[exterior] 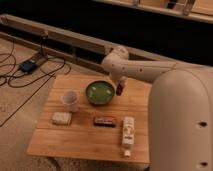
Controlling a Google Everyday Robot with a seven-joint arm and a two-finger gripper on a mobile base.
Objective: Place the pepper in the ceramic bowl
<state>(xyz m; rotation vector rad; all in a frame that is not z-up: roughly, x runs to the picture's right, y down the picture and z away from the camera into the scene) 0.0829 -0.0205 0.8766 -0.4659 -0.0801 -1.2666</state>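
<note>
The green ceramic bowl (99, 92) sits on the wooden table (90, 137), near its back middle. My gripper (120, 88) hangs just right of the bowl's rim, a little above the table. It is shut on the small dark red pepper (119, 90), which points downward from the fingers. The white arm reaches in from the right over the table's back edge.
A translucent whitish cup (70, 100) stands left of the bowl. A pale rectangular block (62, 118) lies front left. A flat dark tin with red label (105, 121) lies in front of the bowl. A white bottle (128, 132) lies front right. Cables run across the floor at left.
</note>
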